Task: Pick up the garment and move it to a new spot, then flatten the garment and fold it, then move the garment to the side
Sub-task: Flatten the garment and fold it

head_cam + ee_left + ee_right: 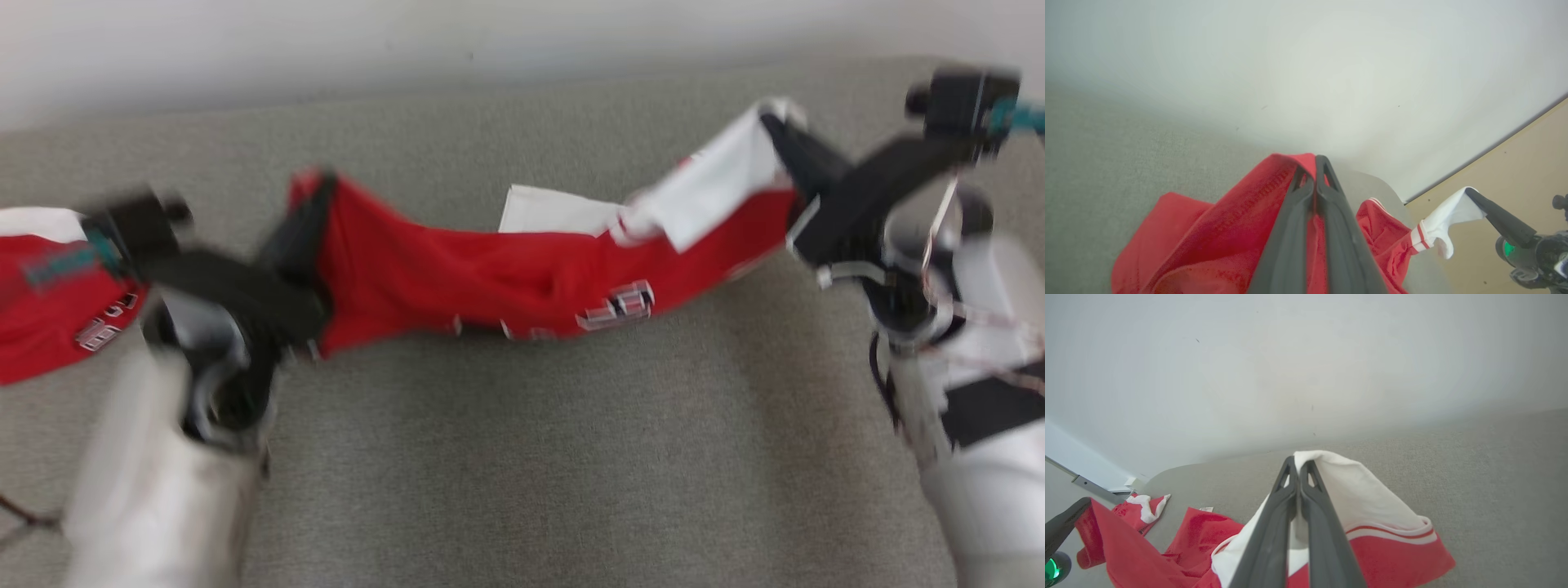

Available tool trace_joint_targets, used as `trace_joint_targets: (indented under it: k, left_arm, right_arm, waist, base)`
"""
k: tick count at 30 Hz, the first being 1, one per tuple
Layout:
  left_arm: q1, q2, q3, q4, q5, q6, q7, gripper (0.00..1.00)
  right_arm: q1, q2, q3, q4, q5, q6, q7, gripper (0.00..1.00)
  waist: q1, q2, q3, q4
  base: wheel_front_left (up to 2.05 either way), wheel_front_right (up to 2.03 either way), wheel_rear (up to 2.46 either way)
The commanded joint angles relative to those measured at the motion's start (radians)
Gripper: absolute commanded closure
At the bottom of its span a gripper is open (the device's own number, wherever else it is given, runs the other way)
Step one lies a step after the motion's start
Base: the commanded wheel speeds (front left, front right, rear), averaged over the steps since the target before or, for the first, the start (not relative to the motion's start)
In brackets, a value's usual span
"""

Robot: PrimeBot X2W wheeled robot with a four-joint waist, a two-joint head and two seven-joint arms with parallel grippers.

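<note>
The left gripper (314,196) was pinched fully shut on a red edge of the garment (490,269), its two dark fingers pressed together with the cloth caught at their tips in the left wrist view (1316,161). The right gripper (771,122) was likewise clamped tight on a white corner of the same garment, the fabric folding over its tips (1298,461). Between them the garment hung in a sagging band above the grey surface (522,457), nearer its far edge than its near one.

White block characters (620,304) sat near the lower hem, too blurred to read. A small white tag (1206,509) was also illegible.

The cloth looked soft and thin, mostly red, with a white panel and narrow red-and-white stripes (1388,533). The surface was a matte, finely textured grey fabric with a rounded corner. A second red-and-white cloth (33,310) lay at its left edge. A plain white wall (326,41) rose behind.
</note>
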Motion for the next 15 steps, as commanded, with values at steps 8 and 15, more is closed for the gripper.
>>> trace_joint_targets:
  k: [8,15]
  left_arm:
    - [-0.428,0.045,0.090,0.073,-0.016,0.047,-0.019,1.00]
    - [-0.742,0.037,0.140,0.172,0.033,0.060,-0.234,1.00]
  right_arm:
    - [-0.407,0.010,0.115,0.067,0.003,0.002,-0.221,1.00]
    - [-0.741,0.042,0.013,0.278,-0.050,0.002,-0.514,1.00]
  waist:
    - [-0.0002,-0.0003,0.241,-0.086]
    - [-0.0002,-0.0003,0.357,-0.078]
  base:
    - [0.00,0.00,0.00]
    - [0.00,0.00,0.00]
